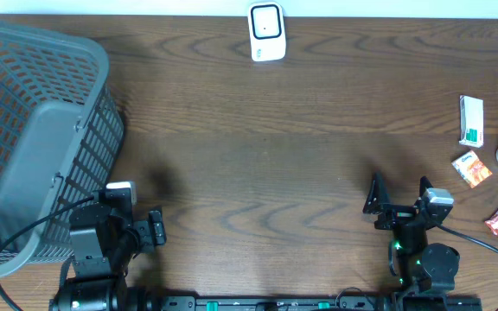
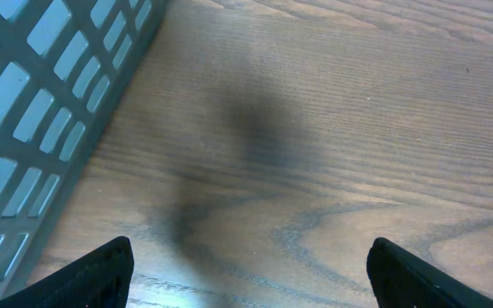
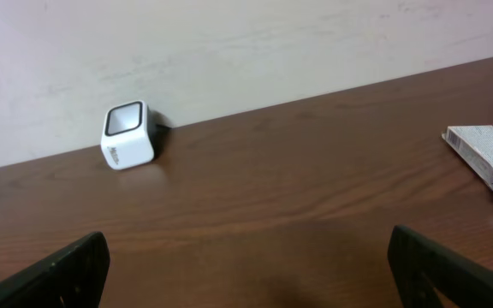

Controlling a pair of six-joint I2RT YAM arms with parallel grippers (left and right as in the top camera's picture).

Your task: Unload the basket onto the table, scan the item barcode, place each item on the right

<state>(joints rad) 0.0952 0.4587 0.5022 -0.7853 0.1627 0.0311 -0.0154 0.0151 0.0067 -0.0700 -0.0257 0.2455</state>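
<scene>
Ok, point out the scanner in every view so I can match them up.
Overhead: scanner at top centre.
Left wrist: not in it; only the basket at left.
Right wrist: scanner left of centre, in the upper half.
Shared landmark: the white-and-green box at the right edge of overhead, also at the right edge of right wrist.
</scene>
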